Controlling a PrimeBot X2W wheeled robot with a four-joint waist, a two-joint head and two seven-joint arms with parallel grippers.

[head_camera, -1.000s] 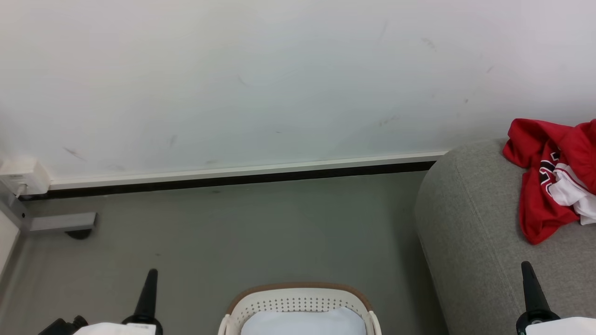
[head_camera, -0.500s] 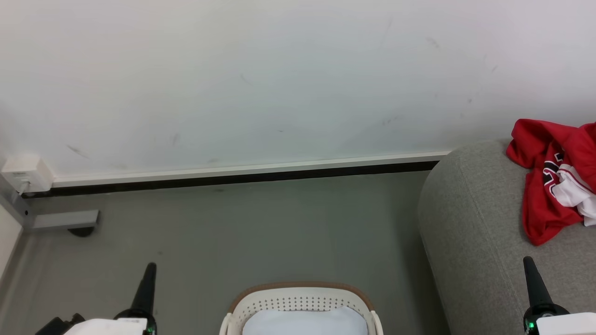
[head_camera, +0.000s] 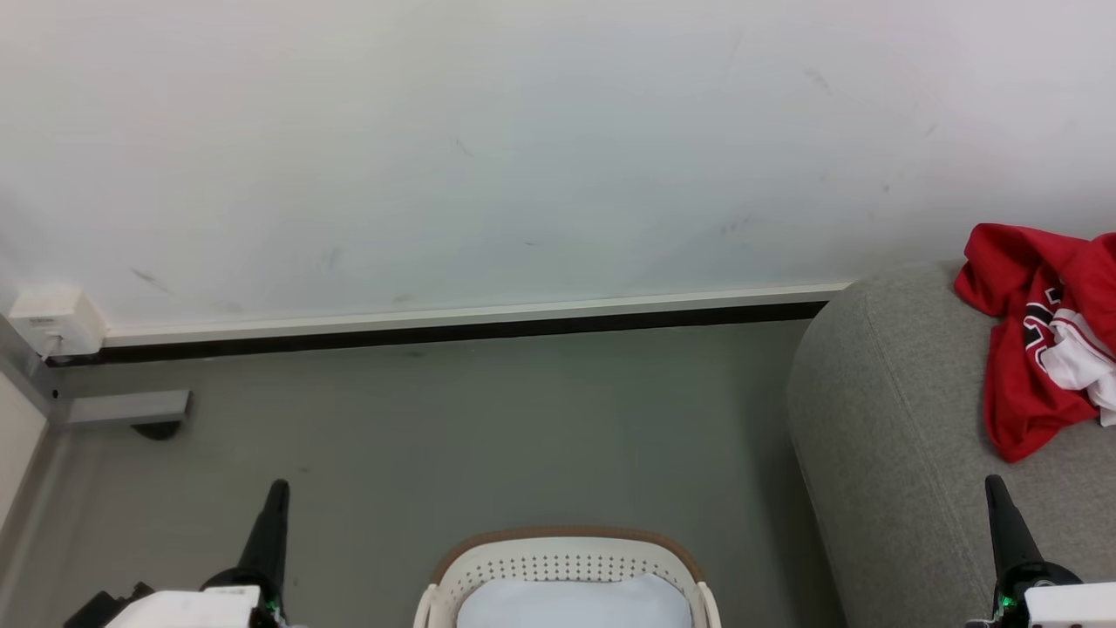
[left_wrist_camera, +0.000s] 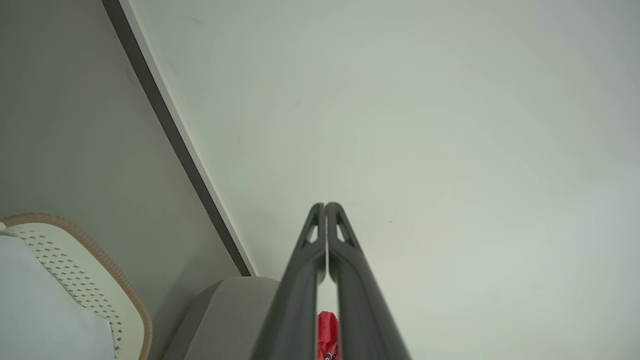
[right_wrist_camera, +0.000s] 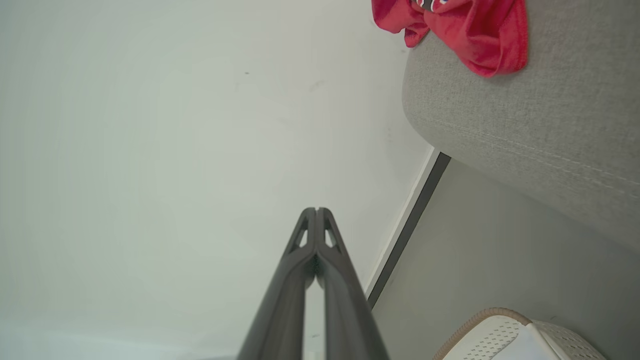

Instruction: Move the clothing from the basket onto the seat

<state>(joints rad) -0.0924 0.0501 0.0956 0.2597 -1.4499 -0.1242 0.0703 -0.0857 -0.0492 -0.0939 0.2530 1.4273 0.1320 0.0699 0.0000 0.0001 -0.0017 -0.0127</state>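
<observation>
We are looking at the left gripper (head_camera: 276, 488) and the right gripper (head_camera: 992, 484), each showing long dark tapering fingers (left_wrist_camera: 300, 280) with small triangular cut-outs near the tips, a round black base (head_camera: 1024, 577) with a green light (head_camera: 1007, 602), and a white casing (head_camera: 1071, 605).

Left pincer (head_camera: 277, 490) closed, empty, fingers pointing up, lower left; right pincer (head_camera: 993, 487) likewise, lower right.

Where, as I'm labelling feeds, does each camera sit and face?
Head view: on the head, facing forward-down at wall, floor, basket, seat; left claw and right claw tips at bottom corners.
Left wrist view: on that wrist, along the shut left claw toward the wall.
Right wrist view: likewise, along the shut right claw.
All share basket, seat, clothing.
</observation>
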